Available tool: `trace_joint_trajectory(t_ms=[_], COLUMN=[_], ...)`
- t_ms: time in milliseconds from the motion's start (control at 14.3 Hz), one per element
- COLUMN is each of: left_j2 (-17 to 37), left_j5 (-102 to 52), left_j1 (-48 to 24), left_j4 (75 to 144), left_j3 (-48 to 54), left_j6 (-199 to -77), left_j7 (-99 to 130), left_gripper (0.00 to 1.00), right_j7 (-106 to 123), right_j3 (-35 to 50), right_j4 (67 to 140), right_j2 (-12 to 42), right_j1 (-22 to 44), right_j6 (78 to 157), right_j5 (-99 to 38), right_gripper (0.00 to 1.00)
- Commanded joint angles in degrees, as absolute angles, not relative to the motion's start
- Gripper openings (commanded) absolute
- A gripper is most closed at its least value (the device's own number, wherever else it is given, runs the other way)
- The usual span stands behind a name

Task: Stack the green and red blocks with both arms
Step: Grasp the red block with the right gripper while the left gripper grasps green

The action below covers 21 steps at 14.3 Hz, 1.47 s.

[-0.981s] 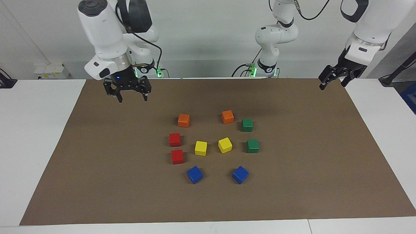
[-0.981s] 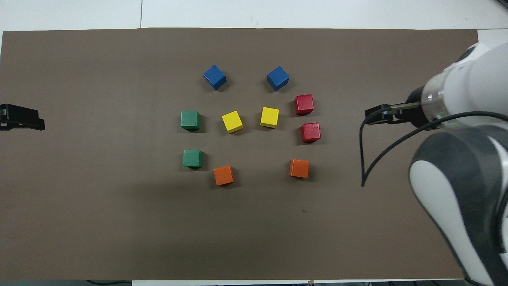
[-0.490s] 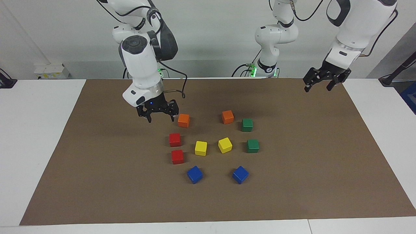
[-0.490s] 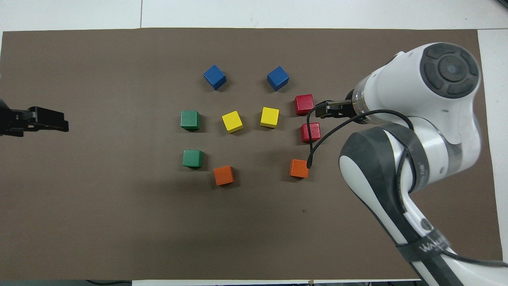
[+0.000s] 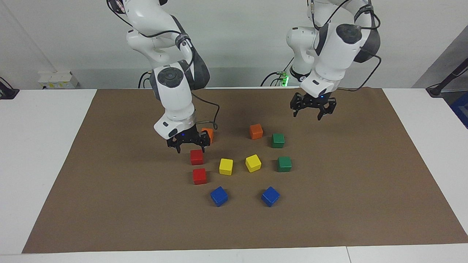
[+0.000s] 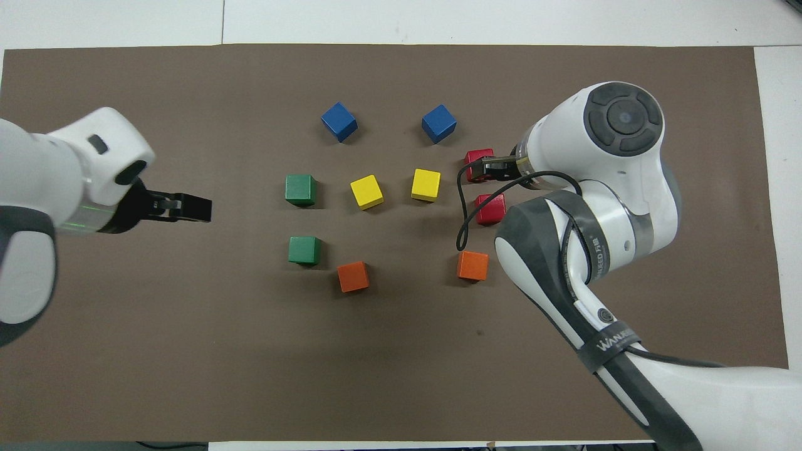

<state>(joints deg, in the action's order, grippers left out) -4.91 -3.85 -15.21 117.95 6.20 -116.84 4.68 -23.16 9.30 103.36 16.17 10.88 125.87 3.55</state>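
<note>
Two bright red cubes [image 5: 196, 157] [image 5: 199, 176] sit on the brown-covered tabletop [image 5: 109, 204] toward the right arm's end. The right claw [image 5: 189, 146] hangs open just above the red cube nearer the robots. Two dark green cubes [image 5: 278, 140] [image 5: 284, 164] sit toward the left arm's end. The left claw [image 5: 312, 110], open, hovers over bare tabletop near them.
</note>
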Motion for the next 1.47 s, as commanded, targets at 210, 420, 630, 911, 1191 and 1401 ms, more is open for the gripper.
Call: trace_joint_trajectory(t_ms=[210, 420, 630, 911, 1191, 1401], left_j2=[0.2, 3.5, 5.7, 7.6, 10.4, 11.5], left_j5=[-4.6, -4.5, -4.5, -4.5, -4.5, -4.2], left_j1=[-19.5, -19.6, -19.0, -18.7, -19.6, -20.5], left_j4=[122.0, 121.5, 121.3, 121.4, 121.3, 121.4], left_j3=[5.0, 4.9, 4.9, 4.8, 4.8, 4.8], left_j6=[-126.8, -128.9, -130.3, -131.3, -133.1, -133.3], left_j7=[3.7, 3.7, 3.6, 5.4, 11.1, 11.3], left_gripper=[1.0, 1.0, 1.0, 1.0, 1.0, 1.0], right_j7=[-24.6, -24.5, -24.4, -25.0, -26.0, -25.9], right_j3=[9.4, 9.4, 9.4, 9.5, 9.5, 9.5], right_j4=[107.9, 110.3, 111.5, 112.2, 112.2, 112.2], right_j2=[16.3, 15.6, 15.2, 16.3, 18.5, 19.2], right_j1=[10.3, 10.3, 10.2, 10.7, 10.8, 11.0], right_j6=[128.8, 128.6, 128.8, 130.7, 133.0, 133.1], right_j5=[4.7, 4.7, 4.7, 4.7, 4.7, 4.7], right_gripper=[1.0, 1.0, 1.0, 1.0, 1.0, 1.0])
